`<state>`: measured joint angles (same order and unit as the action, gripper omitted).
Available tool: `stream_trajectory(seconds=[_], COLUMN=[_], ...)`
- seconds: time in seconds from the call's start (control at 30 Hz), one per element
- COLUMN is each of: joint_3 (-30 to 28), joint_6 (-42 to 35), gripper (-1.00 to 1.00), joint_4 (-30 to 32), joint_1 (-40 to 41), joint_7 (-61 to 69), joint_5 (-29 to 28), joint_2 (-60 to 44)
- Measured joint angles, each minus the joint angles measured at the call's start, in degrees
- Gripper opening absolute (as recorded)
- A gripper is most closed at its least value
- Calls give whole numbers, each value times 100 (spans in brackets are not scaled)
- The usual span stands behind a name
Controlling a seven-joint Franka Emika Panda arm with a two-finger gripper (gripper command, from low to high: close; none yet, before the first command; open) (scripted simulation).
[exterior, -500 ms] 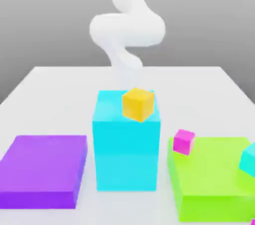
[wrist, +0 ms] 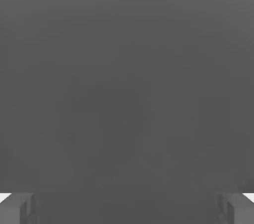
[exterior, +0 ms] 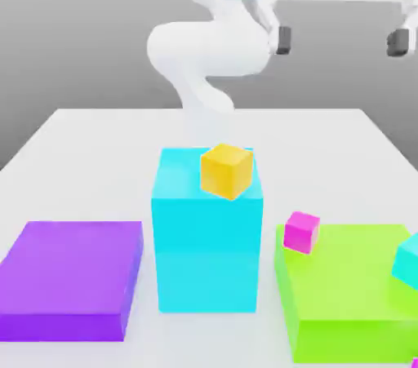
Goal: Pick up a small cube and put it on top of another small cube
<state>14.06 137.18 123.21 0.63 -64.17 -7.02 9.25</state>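
Beneath a grey backdrop, the pale, flat counter (exterior: 106, 146) carries the coloured blocks. Below the tool sits the small magenta cube (exterior: 302, 232), at the edge of the low lime-green block (exterior: 351, 272); the small yellow-orange cube (exterior: 227, 171) rests on the tall cyan block (exterior: 208, 252), lower and toward the exterior view's left from the tool. Raised above them, the white two-finger tool (exterior: 340, 42) stands wide and empty. Which cube to lift is unclear; best centre over it, square the fingers to its faces, descend straight, then close gently.

Large blocks (exterior: 208, 256) on white surface (exterior: 98, 170)
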Motion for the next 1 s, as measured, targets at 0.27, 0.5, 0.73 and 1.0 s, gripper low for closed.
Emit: stream_trajectory(seconds=[0.27,0.5,0.73,1.0], joint_3=[191,222,94,-43], joint_6=[224,448,953,1235], gripper=[0,0,0,-100], joint_4=[-393,-729,-1075,-1179], joint_1=[-481,-957,-1421,-1536], joint_7=[-981,-1672,-2155,-2232], joint_5=[-539,-764,-917,-1022], joint_2=[-1686,-3122,-4535,-4922])
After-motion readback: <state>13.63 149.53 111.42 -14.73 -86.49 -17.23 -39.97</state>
